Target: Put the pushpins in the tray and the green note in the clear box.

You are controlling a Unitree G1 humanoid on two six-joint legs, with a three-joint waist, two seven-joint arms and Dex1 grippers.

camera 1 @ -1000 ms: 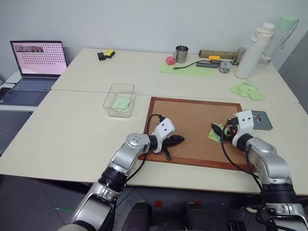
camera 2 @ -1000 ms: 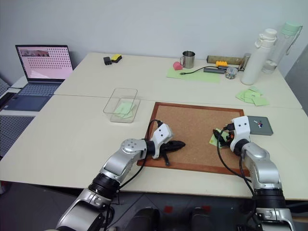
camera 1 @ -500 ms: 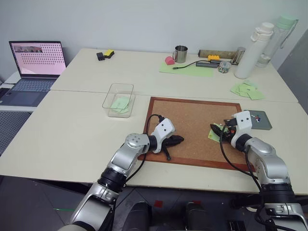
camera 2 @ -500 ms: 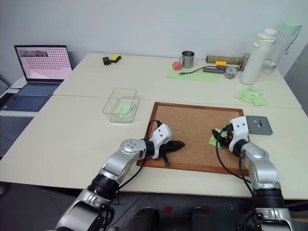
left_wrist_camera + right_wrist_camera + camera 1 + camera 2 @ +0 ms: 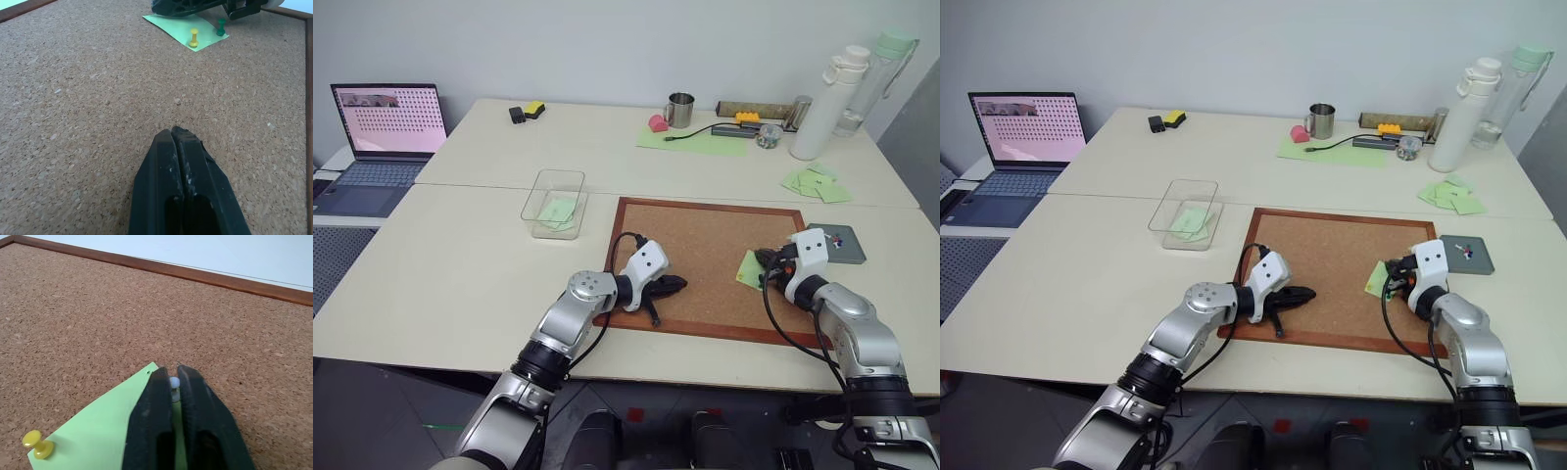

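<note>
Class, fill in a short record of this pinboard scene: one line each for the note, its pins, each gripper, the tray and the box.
green note: lying on the corkboard, near its right edge
pins on note: yellow pin, dark green pin, a pale pin between the right fingers
right gripper: fingers closed on the pale pin
left gripper: fingers shut, empty, over bare cork
tray: right of the corkboard, a few pins inside
clear box: left of the corkboard, a green note inside

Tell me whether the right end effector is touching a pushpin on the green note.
Touching. The right wrist view shows the right end effector closed on a pale pushpin standing in the green note, its head pinched between the fingertips.
</note>
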